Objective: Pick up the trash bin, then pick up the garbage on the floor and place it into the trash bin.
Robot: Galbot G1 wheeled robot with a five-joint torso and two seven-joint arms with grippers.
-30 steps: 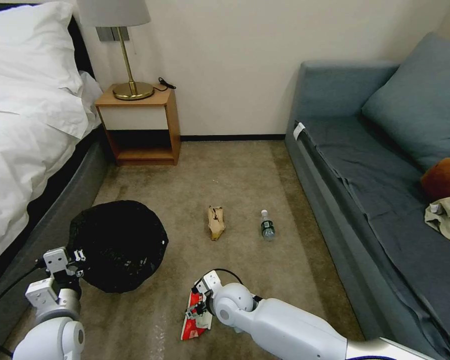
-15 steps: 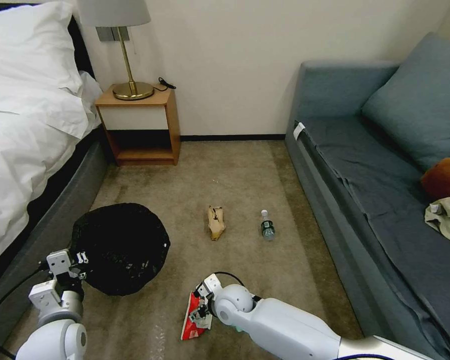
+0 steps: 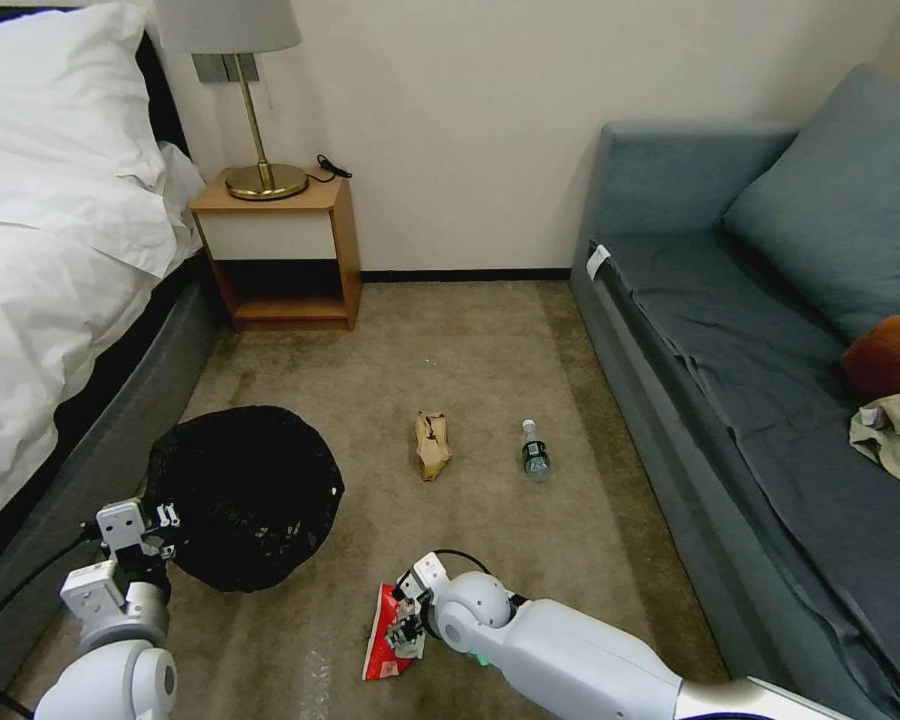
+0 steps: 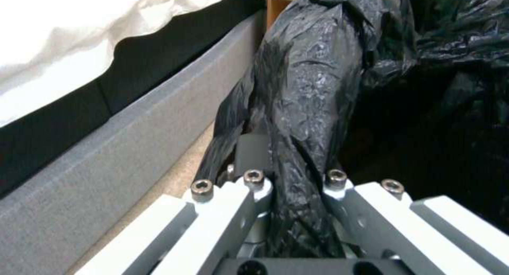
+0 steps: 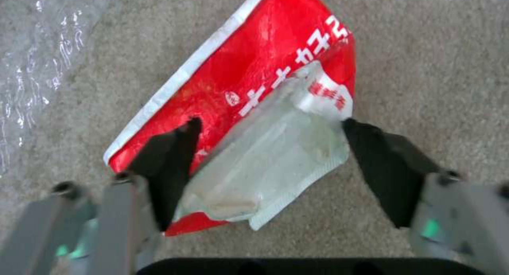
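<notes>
From above, the round black-bagged trash bin (image 3: pixel 242 497) sits near left by the bed. Left gripper (image 4: pixel 289 179) pinches its crinkled liner. Right gripper (image 5: pixel 268 147), spread wide, straddles the red-and-white crumpled wrapper (image 5: pixel 249 123) on the carpet.

A tan carpet (image 3: pixel 470 340) covers the floor through the middle of the frame, running back to a plain cream wall (image 3: pixel 450 120) with a dark baseboard (image 3: pixel 465 274) along its foot. At the left edge stands a bed (image 3: pixel 50 250) with white bedding and a pillow, on a grey upholstered base. In the upper left, against the wall, a wooden nightstand (image 3: pixel 280 250) carries a brass lamp (image 3: pixel 260 150) with a pale shade (a black cable lies coiled beside its base). Along the right side runs a blue-grey sofa (image 3: pixel 730 330) with a matching cushion (image 3: pixel 840 190); an orange-brown pillow (image 3: pixel 890 355) and a crumpled beige cloth (image 3: pixel 895 435) lie at its right edge.
</notes>
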